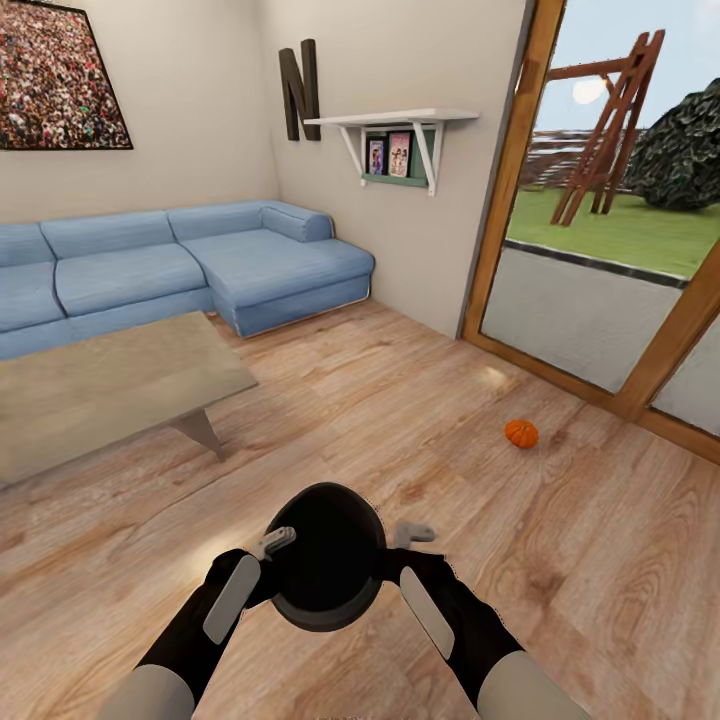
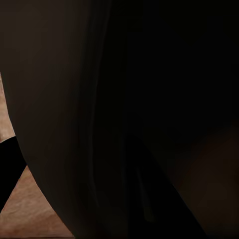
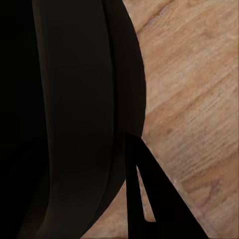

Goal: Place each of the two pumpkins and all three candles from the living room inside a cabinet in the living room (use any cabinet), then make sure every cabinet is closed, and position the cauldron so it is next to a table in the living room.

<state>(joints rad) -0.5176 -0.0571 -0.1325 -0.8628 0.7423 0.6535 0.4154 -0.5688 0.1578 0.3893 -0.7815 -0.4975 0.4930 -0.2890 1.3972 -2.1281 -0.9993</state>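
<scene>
Cauldron (image 1: 327, 570) sat at 6 o'clock, pinched between both arms. Left gripper (image 1: 272, 545) and right gripper (image 1: 412, 534) pressed its rim; couldn't tell jaw state. Table (image 1: 100, 385) at 10 o'clock, pumpkin (image 1: 520, 433) at 2. Advice: keep squeeze even, roll slowly tableward, set down beside it.
</scene>
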